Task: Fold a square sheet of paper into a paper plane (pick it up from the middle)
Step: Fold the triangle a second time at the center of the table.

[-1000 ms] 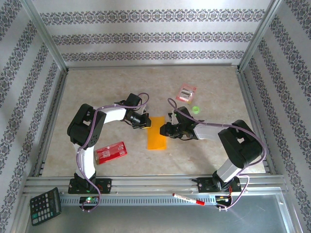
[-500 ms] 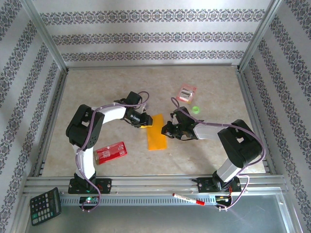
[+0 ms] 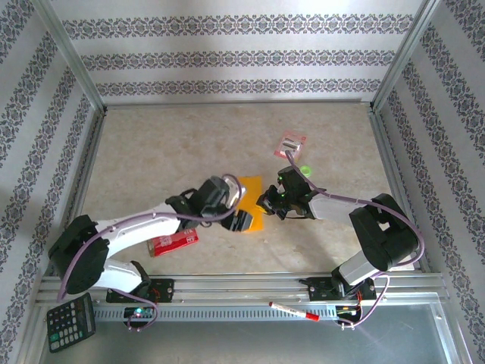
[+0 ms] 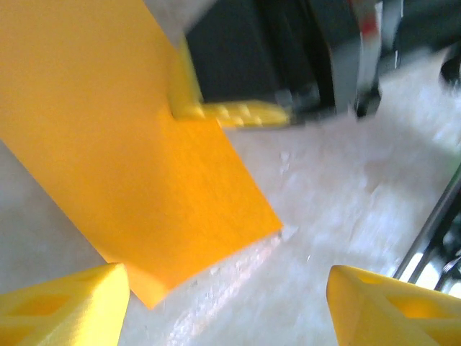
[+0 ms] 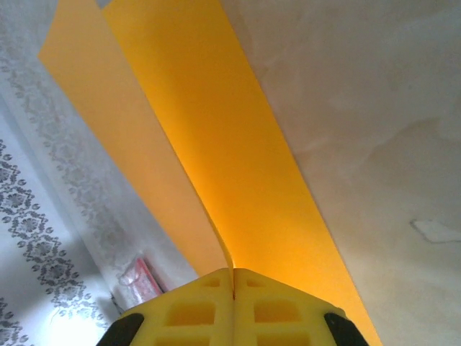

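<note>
The square sheet of paper (image 3: 254, 193), orange-yellow, lies mid-table folded into a long narrow strip. My right gripper (image 3: 267, 203) is shut on its right edge. In the right wrist view the two layers of the sheet (image 5: 216, 144) spread away from the pinched fingers (image 5: 274, 303). My left gripper (image 3: 244, 221) hovers over the strip's near end, open. In the left wrist view its fingertips (image 4: 65, 303) stand wide apart over bare table beside the sheet's corner (image 4: 144, 180), nothing between them. The right gripper's yellow finger (image 4: 238, 114) shows there on the paper's edge.
A red packet (image 3: 174, 241) lies under the left forearm. A pink-and-white packet (image 3: 291, 142) and a small green object (image 3: 305, 170) lie behind the right gripper. A calculator (image 3: 70, 322) and a red marker (image 3: 294, 311) rest on the front rail.
The left gripper let go of the strip's far end, opened, and swung round to its near end. The right gripper shut on the right edge and shifted slightly away with the paper.
</note>
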`<state>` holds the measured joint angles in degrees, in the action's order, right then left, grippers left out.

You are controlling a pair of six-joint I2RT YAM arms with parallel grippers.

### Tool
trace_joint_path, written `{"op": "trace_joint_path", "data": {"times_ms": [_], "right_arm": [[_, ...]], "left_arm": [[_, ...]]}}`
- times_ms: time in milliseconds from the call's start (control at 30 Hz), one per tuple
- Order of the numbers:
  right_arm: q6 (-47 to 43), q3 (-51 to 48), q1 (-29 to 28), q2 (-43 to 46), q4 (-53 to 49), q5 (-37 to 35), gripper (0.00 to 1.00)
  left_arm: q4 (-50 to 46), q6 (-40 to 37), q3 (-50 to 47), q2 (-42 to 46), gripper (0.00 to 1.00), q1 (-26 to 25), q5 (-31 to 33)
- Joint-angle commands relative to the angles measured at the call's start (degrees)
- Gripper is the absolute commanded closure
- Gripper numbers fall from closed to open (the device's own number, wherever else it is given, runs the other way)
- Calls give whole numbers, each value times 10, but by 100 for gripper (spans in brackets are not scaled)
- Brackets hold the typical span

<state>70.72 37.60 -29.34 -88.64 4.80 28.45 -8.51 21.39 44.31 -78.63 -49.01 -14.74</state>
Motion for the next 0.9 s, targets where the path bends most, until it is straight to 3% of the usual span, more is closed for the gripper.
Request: {"op": "trace_joint_path", "data": {"times_ms": [0,133,500,667,867], "right_arm": [[40,3,7,8,1,19,100],[45,8,7,2,2,24,100],[46,1,5,0,7,21,100],[46,0,4,-7,9,21,100],[42,0,5,-15,11,22,100]], "left_arm": [[18,-53,-11,14,28,-62,135],[23,-78,-5,-9,27,-104,195],[56,-127,41,-112,32,-127,227],[58,-129,44,-117,51,-127,239],[58,-131,42,-114,86,-126,241]]}}
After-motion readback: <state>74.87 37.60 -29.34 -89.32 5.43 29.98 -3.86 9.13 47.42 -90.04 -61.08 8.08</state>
